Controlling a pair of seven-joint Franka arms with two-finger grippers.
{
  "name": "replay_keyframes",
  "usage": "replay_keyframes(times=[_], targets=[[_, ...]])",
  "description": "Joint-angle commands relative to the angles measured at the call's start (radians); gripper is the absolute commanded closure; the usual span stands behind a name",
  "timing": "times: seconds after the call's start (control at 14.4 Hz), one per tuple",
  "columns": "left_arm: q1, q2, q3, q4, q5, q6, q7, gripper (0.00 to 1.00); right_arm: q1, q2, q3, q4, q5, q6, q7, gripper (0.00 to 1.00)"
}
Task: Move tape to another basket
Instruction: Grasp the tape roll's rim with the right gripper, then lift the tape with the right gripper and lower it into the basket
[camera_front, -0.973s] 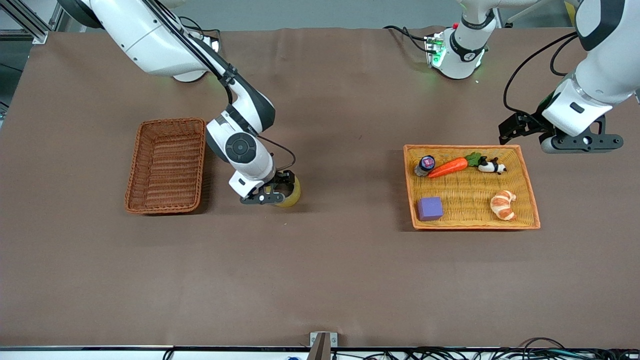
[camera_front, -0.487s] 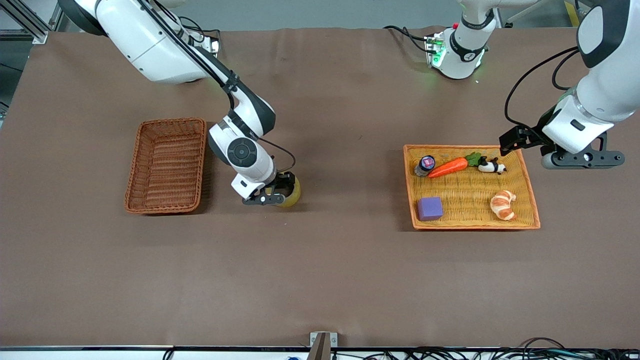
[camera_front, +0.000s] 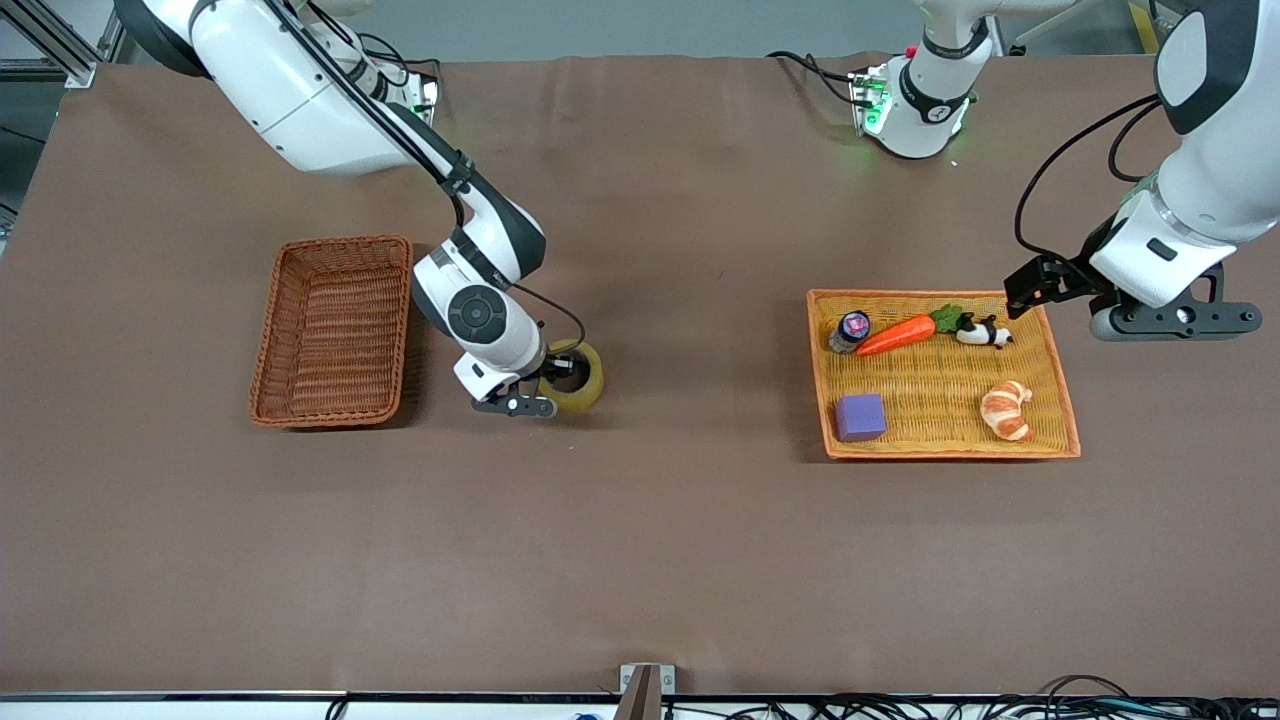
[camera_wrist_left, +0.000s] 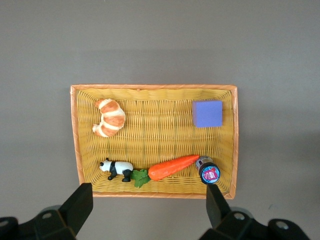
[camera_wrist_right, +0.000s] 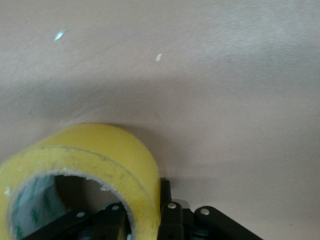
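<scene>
The right gripper (camera_front: 545, 392) clamps the wall of the translucent yellow tape (camera_front: 576, 376), a ring with a hollow centre, flat on the table (camera_front: 640, 520), while the left gripper (camera_wrist_left: 145, 210) waits open over the orange tray (camera_wrist_left: 76, 130).

I'm working in a robotics lab, not a home or shop. Two white arms (camera_front: 330, 100) are bolted to a counter (camera_front: 640, 560) under a plain brown sheet, one base (camera_front: 915, 110) glowing green. Aluminium framing (camera_front: 60, 40) shows at a corner, loose cables (camera_front: 1000, 708) trail along the near edge, and the props are toys: a carrot (camera_front: 897, 334) and a panda (camera_front: 982, 331).
</scene>
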Motion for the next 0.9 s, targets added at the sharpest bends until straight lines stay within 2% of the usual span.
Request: replay_keyframes(times=[0.0, 0.21, 0.42, 0.56, 0.7, 0.83], targets=[[0.000, 0.007, -0.009, 0.029, 0.026, 0.005, -0.010, 0.00, -0.033, -0.028, 0.016, 0.028, -0.029, -0.122, 0.044, 1.00], [-0.003, 0.009, -0.009, 0.045, 0.026, 0.003, 0.008, 0.00, -0.065, -0.159, 0.016, 0.057, -0.027, -0.286, 0.014, 1.00], [0.000, 0.009, -0.009, 0.045, 0.026, 0.002, 0.007, 0.00, -0.111, -0.284, 0.013, 0.043, -0.016, -0.412, -0.127, 1.00], [0.000, 0.009, -0.009, 0.045, 0.026, 0.003, 0.007, 0.00, -0.132, -0.357, -0.019, 0.021, -0.010, -0.493, -0.215, 1.00], [0.008, 0.009, -0.009, 0.045, 0.023, 0.003, 0.004, 0.00, -0.134, -0.428, -0.067, -0.035, -0.009, -0.509, -0.276, 1.00], [0.008, 0.009, -0.009, 0.045, 0.021, 0.003, 0.002, 0.00, -0.132, -0.477, -0.157, -0.082, -0.003, -0.505, -0.423, 1.00]])
